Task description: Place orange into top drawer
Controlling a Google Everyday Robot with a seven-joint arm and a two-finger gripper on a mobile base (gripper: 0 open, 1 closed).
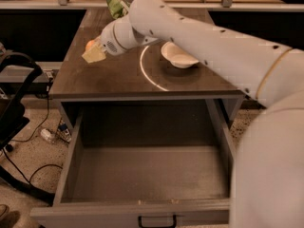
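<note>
The orange (89, 45) shows as a small orange patch at the left side of the table top. My gripper (93, 52) is at the end of the white arm that reaches in from the right, and it is shut on the orange just above the table top. One pale finger (94, 56) covers most of the fruit. The top drawer (71, 167) is pulled wide open below the table's front edge, a deep grey box with nothing in it. Its black handle (156, 221) is at the bottom edge of the view.
A white bowl (179, 56) stands on the table (123, 82) right of the middle, close under my arm. A green bag (116, 6) lies at the back. Cables and a black frame (19, 122) are on the floor to the left.
</note>
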